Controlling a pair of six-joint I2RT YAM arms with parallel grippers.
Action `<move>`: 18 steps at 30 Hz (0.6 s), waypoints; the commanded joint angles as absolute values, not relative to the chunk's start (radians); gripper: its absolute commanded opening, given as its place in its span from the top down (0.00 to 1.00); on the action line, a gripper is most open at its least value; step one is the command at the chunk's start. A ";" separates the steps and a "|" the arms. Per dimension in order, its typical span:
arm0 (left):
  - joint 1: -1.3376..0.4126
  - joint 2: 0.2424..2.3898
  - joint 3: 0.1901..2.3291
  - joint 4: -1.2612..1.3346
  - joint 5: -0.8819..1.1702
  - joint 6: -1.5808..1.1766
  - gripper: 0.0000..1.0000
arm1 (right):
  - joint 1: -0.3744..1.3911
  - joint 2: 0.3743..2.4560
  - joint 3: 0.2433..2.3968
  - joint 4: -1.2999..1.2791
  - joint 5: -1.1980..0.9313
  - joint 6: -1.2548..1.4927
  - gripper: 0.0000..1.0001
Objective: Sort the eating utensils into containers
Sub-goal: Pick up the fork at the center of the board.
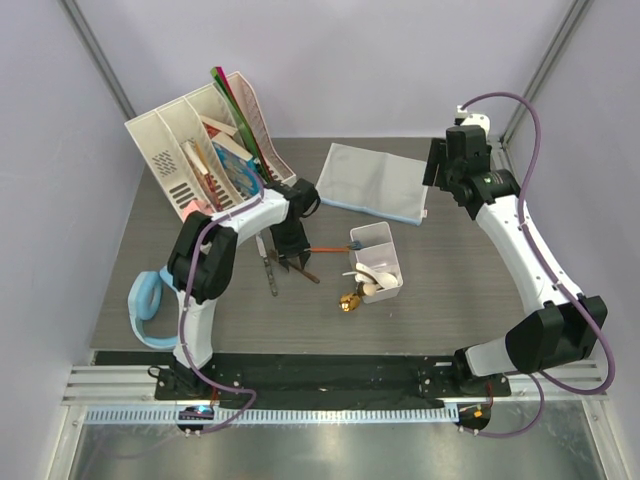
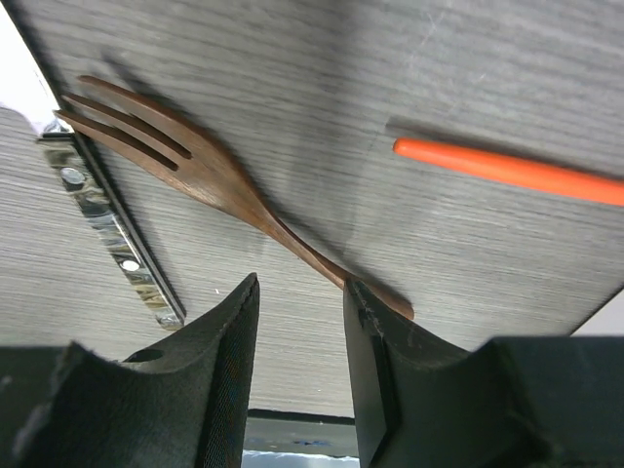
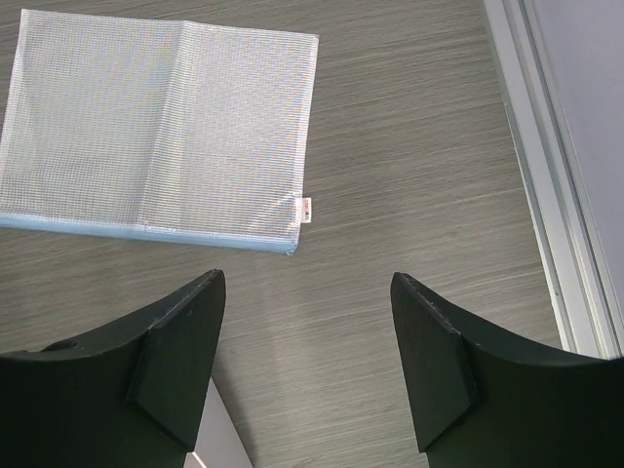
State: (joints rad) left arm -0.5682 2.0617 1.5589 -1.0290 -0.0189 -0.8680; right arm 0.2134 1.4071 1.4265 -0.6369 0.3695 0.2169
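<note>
A brown wooden fork lies on the table, tines to the upper left. Its handle runs down to the tip of my left gripper's right finger and ends behind it. The left gripper hangs low over the table, open, with bare tabletop between the fingers. A silver knife lies left of the fork and an orange-handled piece to its right. The white container holds white spoons, and a gold utensil lies at its near corner. My right gripper is open and empty at the back right.
A white mesh pouch lies flat at the back, left of the right gripper. A white file rack with books and folders stands at the back left. A light-blue object lies near the left edge. The table's right rail is close to the right gripper.
</note>
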 commanded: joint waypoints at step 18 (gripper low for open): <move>-0.512 2.105 1.565 -1.023 -0.057 -0.897 0.60 | 0.210 1.413 1.456 -0.607 0.361 0.230 0.26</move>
State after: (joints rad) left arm -0.5125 2.0689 1.5475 -1.0290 -0.0494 -0.8906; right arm 0.2134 1.4143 1.4265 -0.6369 0.3634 0.2176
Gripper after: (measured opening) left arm 0.405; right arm 0.739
